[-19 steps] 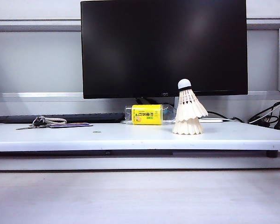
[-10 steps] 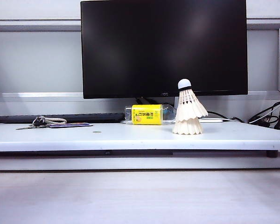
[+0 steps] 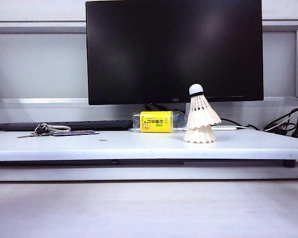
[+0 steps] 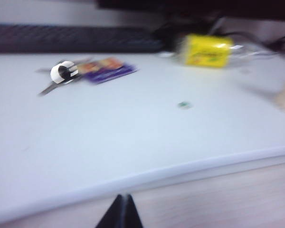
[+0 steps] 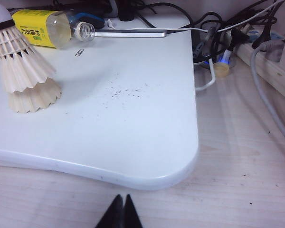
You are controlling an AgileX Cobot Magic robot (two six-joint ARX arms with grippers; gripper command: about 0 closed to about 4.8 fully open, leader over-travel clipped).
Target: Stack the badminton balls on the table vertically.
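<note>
Badminton balls (image 3: 200, 119), two cream-white feather shuttlecocks with cone-shaped skirts, stand nested one over the other on the long flat white table (image 3: 139, 148), right of its middle in the exterior view. Long axis of the stack is vertical: skirts flare downward, lower skirt rim resting on the tabletop, and the round white cork tip with its dark band points straight up. Only the upper cork shows; the lower one is hidden inside the upper skirt. Nearest the cameras, the left gripper (image 4: 119, 212) hangs over the pale wood-grain surface just off the table's front edge, black fingers pressed together to a point, nothing between them. The right gripper (image 5: 119, 212) is likewise closed and empty, over the wood-grain surface near the table's rounded corner, well apart from the stack. Neither gripper shows in the exterior view. Further back on the table lie a bunch of metal keys (image 3: 42, 130) beside a flat purple card (image 3: 74, 133), far to the left. Behind the stack, a clear plastic bottle with a yellow label (image 3: 157, 121) lies on its side, then a wide black monitor (image 3: 174, 49).
</note>
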